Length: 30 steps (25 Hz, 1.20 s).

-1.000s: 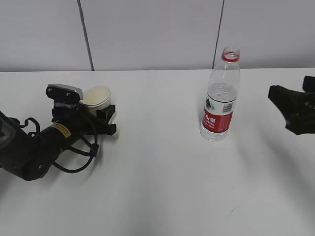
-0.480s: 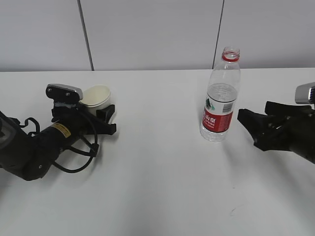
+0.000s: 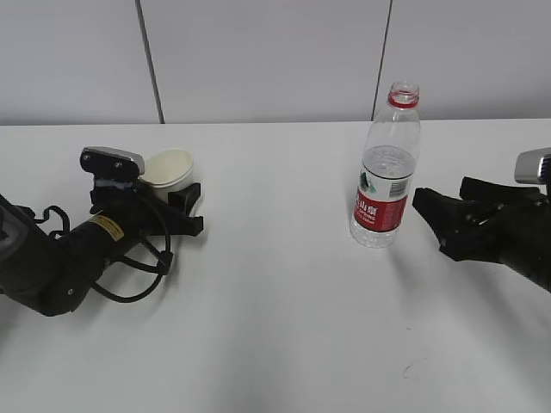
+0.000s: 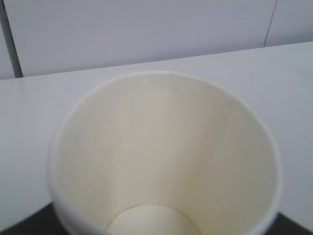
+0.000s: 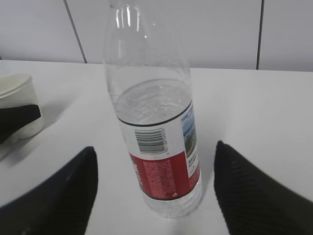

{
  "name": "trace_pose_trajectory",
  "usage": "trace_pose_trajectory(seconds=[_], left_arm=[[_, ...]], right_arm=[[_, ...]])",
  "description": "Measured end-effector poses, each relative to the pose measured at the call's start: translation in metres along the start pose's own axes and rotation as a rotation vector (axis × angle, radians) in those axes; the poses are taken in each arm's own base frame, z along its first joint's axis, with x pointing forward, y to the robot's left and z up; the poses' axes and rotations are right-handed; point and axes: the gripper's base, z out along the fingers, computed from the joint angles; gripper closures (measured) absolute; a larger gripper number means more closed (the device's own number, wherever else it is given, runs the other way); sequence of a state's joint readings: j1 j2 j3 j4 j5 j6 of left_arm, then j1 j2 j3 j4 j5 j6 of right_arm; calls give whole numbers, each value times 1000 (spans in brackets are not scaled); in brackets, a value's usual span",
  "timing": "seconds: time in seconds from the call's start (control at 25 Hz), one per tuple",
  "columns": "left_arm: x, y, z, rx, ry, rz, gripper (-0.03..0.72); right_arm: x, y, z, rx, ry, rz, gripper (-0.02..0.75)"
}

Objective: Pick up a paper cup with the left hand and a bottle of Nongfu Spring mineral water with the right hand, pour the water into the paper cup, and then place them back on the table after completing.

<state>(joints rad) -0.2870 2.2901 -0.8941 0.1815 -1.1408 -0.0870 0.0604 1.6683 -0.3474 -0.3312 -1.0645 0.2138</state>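
Observation:
The white paper cup [image 3: 169,170] stands on the table [image 3: 275,301] at the left, empty, and fills the left wrist view [image 4: 166,156]. My left hand's gripper [image 3: 188,209] lies low on the table with a finger on each side of the cup, closed against its wall. The Nongfu Spring bottle [image 3: 385,172] stands upright and uncapped right of centre, red label, water [image 5: 151,103] up to the label top. My right hand's gripper [image 3: 435,225] is open just right of the bottle. In the right wrist view the bottle [image 5: 156,122] stands between and beyond the fingertips [image 5: 78,181], apart from them.
A white panelled wall [image 3: 258,52] runs along the table's far edge. A small dark scuff mark [image 3: 406,370] lies on the table at the front right. The cup and the left finger also show in the right wrist view [image 5: 17,110].
My right gripper has come in from the right edge towards the bottle, most of it in the first half second. The left arm, cup and bottle have not moved.

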Motion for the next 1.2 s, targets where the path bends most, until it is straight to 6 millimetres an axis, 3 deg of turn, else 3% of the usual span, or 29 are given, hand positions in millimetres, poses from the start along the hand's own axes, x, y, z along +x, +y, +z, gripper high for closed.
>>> trace_pose_trajectory(seconds=[0.36, 0.52, 0.88, 1.2], left_arm=[[0, 0, 0, 0, 0, 0, 297], [0, 0, 0, -1, 0, 0, 298], [0, 0, 0, -2, -1, -1, 298], [0, 0, 0, -2, -1, -1, 298]], right_arm=[[14, -2, 5, -3, 32, 21, 188], [25, -2, 10, -16, 54, 31, 148], [42, -7, 39, -66, 93, 22, 96], [40, -14, 65, -73, 55, 7, 95]])
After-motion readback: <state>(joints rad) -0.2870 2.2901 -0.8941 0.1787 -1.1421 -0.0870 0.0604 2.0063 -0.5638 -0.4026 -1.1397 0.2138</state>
